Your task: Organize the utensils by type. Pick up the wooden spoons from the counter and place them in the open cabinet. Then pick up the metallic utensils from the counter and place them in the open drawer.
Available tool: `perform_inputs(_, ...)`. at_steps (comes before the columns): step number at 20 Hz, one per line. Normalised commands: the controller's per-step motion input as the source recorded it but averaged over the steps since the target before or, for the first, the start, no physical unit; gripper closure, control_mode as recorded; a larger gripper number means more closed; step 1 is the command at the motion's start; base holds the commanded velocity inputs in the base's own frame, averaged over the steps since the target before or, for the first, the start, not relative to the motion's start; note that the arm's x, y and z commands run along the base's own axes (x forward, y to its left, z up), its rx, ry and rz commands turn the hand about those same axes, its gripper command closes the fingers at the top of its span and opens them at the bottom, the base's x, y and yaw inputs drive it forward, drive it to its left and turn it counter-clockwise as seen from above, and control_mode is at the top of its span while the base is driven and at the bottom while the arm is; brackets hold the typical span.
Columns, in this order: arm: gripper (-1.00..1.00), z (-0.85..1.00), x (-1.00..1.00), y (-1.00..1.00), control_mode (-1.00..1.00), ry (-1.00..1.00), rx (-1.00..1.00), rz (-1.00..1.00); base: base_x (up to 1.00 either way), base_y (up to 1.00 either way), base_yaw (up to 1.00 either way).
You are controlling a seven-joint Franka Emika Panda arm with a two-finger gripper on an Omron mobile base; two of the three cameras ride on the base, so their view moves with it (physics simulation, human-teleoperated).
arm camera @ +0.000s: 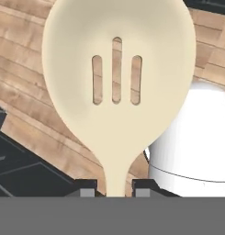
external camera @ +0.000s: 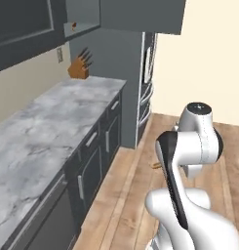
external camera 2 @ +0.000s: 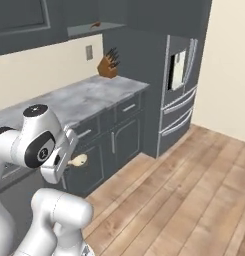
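My gripper is shut on a wooden spoon, holding it by the neck just below its pale cream slotted bowl. In the right base view the gripper holds the spoon low in front of the lower cabinets, below the edge of the marble counter. The spoon's orange-brown handle end pokes out behind the arm. A second, orange-brown wooden spoon lies on the shelf of the open upper cabinet. The metallic utensils and the drawer are out of view.
A brown knife block stands at the counter's far end. A grey fridge rises beyond it. Lower cabinets with silver handles run under the counter. Wooden floor stretches to the right.
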Motion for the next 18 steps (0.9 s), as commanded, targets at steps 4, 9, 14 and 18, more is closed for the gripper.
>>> perform_inputs(4, 1.0, 0.0, 0.0, 0.0, 1.0, 0.0, 0.0, 0.0, 1.0, -0.32, 0.38)
perform_inputs(9, 1.0, 0.0, 0.0, 0.0, 1.0, 0.0, 0.0, 0.0, 1.0, -0.35, 0.4)
perform_inputs(14, 1.0, 0.0, 0.0, 0.0, 1.0, 0.0, 0.0, 0.0, 1.0, -0.33, 0.43)
perform_inputs(18, 1.0, 0.0, 0.0, 0.0, 1.0, 0.0, 0.0, 0.0, 1.0, -0.32, 0.46)
